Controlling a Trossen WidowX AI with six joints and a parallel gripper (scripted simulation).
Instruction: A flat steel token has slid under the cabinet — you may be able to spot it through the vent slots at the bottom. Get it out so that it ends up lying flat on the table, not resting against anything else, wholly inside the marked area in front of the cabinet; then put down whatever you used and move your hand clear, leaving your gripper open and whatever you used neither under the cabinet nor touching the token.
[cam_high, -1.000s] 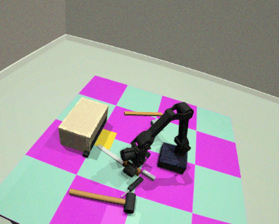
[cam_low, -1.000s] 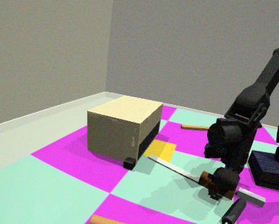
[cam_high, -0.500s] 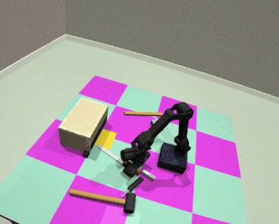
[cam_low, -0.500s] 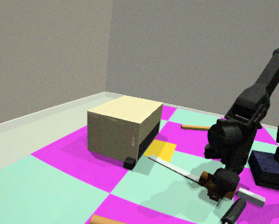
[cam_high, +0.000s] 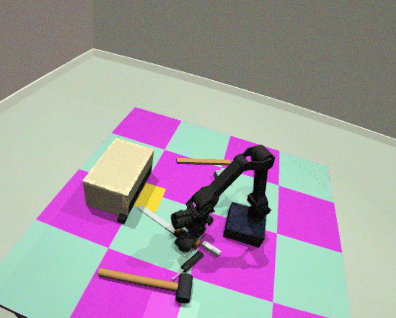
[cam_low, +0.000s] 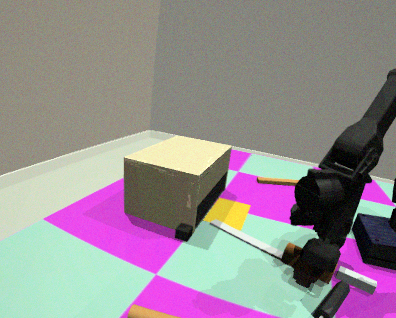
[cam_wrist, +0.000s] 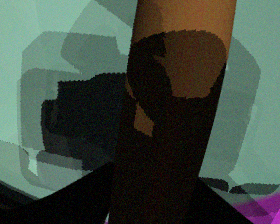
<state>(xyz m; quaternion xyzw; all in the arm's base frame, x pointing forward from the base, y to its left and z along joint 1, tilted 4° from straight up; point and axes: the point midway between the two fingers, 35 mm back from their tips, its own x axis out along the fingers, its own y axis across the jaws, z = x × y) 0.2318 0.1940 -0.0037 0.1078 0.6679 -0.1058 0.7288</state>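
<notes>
The cream cabinet stands at the left, with a dark opening low on the side facing the arm. The yellow marked area lies in front of that side. The steel token cannot be made out in any view. My gripper is shut on the brown handle of a tool with a long flat pale blade. The blade points toward the cabinet, its tip by the near edge of the yellow area. The fingers hide part of the handle.
A short white bar is just to the right of the handle. A black-handled screwdriver lies beside it. A mallet lies at the front. A wooden stick lies farther back. A black block sits at the cabinet's near corner.
</notes>
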